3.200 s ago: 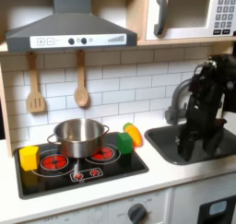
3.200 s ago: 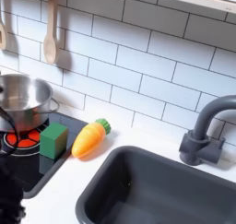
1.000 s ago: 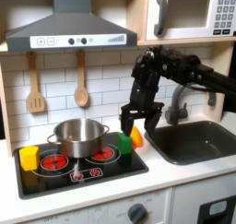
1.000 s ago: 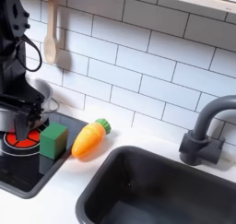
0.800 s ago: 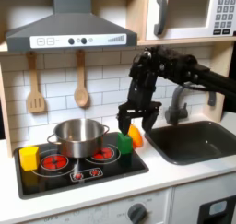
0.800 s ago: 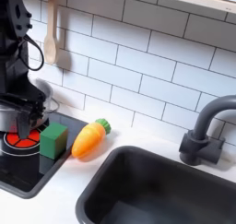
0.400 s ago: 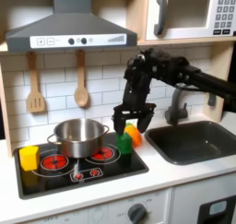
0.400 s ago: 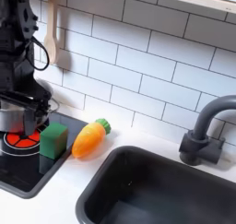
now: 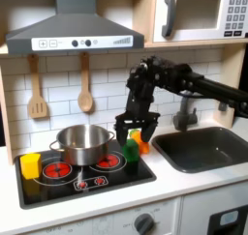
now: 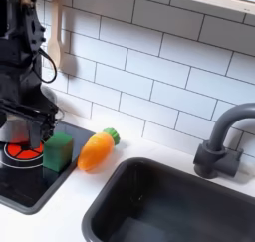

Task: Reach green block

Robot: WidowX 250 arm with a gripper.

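The green block [image 9: 131, 150] [image 10: 57, 151] is a small bright green cube on the right edge of the black stovetop [image 9: 82, 173], just left of the orange carrot-shaped piece [image 9: 142, 142] [image 10: 94, 150]. My gripper [image 9: 129, 133] [image 10: 26, 127] hangs open just above the block, its black fingers pointing down and holding nothing. In the second exterior view it sits slightly to the left of the block and behind it, with one fingertip [image 10: 42, 127] close over the block's top. The arm reaches in from the first exterior view's right.
A steel pot [image 9: 82, 142] stands on the stove just left of the gripper in the first exterior view. A yellow block [image 9: 31, 164] sits at the stove's left edge. The dark sink [image 9: 208, 148] [image 10: 179, 206] and faucet [image 9: 184, 108] [image 10: 221, 139] lie to the right. Wooden utensils [image 9: 85, 89] hang on the tiled wall.
The gripper has moved left in the first exterior view, from above the sink to just over the green block. It stays open. The block has not moved.
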